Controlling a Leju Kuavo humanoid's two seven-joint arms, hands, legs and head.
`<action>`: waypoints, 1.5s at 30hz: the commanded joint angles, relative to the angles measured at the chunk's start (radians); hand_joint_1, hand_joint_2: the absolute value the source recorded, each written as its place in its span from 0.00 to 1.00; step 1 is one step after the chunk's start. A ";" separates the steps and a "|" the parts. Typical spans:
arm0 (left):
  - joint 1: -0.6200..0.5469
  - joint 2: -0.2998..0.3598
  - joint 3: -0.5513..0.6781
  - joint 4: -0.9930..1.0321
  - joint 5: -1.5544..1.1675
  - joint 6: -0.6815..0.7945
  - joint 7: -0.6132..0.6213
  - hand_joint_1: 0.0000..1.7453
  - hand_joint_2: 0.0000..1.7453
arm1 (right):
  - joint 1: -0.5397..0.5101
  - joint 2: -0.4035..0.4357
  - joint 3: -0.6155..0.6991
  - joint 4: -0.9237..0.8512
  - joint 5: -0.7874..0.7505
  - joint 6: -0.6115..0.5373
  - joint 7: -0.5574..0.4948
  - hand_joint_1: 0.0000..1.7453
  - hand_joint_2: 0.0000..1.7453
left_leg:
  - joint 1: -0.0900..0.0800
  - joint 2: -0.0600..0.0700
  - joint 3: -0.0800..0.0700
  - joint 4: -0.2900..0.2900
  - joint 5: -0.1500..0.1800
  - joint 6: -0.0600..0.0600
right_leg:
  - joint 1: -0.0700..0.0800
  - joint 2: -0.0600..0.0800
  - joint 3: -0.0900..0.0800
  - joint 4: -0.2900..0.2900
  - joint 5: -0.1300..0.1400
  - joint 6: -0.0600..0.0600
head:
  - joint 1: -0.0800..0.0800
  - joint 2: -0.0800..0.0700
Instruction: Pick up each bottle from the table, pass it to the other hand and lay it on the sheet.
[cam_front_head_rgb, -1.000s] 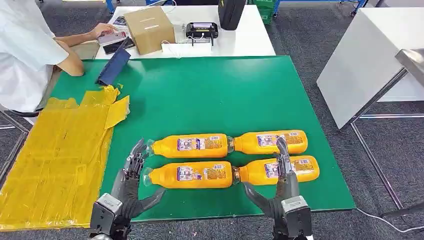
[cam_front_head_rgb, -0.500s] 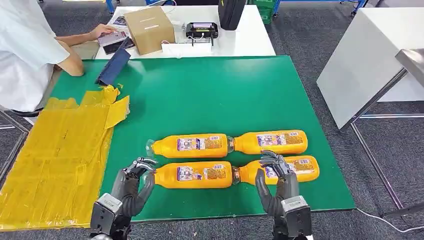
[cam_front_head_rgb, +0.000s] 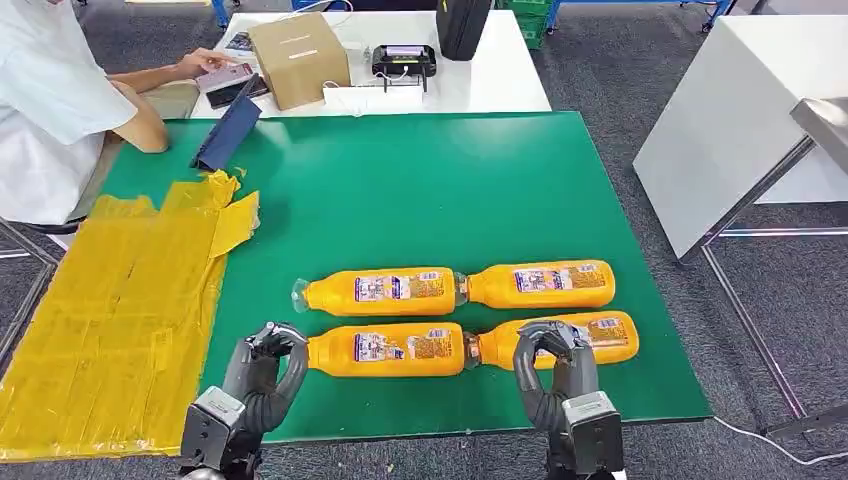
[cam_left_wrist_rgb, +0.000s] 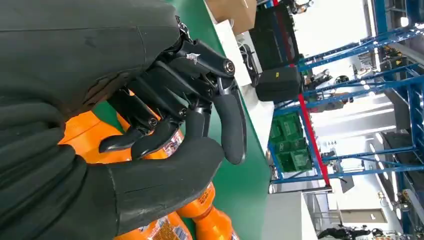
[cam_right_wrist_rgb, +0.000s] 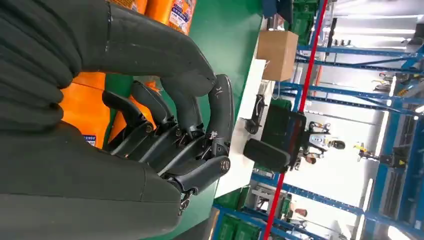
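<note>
Orange bottles, four in all, lie on their sides in two rows on the green table, right of the yellow sheet. In the head view the left hand is curled empty in the air, overlapping the neck end of the near-left bottle, and the right hand is clenched over the near-right bottle. The left wrist view adds that fingers and thumb close with nothing between them. The right wrist view shows fingers bent over orange plastic. Beyond the table a person sits beside a cardboard box.
</note>
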 joint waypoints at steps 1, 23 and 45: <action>-0.097 -0.045 0.043 0.175 0.042 0.170 -0.112 1.00 1.00 | -0.236 0.075 0.086 0.233 0.050 -0.064 -0.099 1.00 1.00 | 0.001 -0.002 0.005 -0.001 -0.002 -0.001 | 0.000 0.004 0.005 -0.001 -0.002 -0.002 | 0.000 0.000; -0.064 -0.041 0.036 0.121 0.040 0.129 -0.122 0.00 1.00 | -0.388 0.012 -0.006 0.260 0.175 -0.064 0.052 0.00 1.00 | 0.000 0.000 0.003 -0.001 0.004 -0.001 | 0.000 0.003 0.002 0.000 0.004 -0.003 | 0.000 0.000; -0.195 -0.028 0.097 0.077 0.110 0.038 -0.082 0.00 1.00 | -0.945 0.127 0.428 1.004 0.775 0.051 0.224 0.00 1.00 | 0.001 0.000 0.000 0.000 0.011 -0.001 | 0.001 0.002 0.000 0.003 0.007 -0.005 | 0.000 0.000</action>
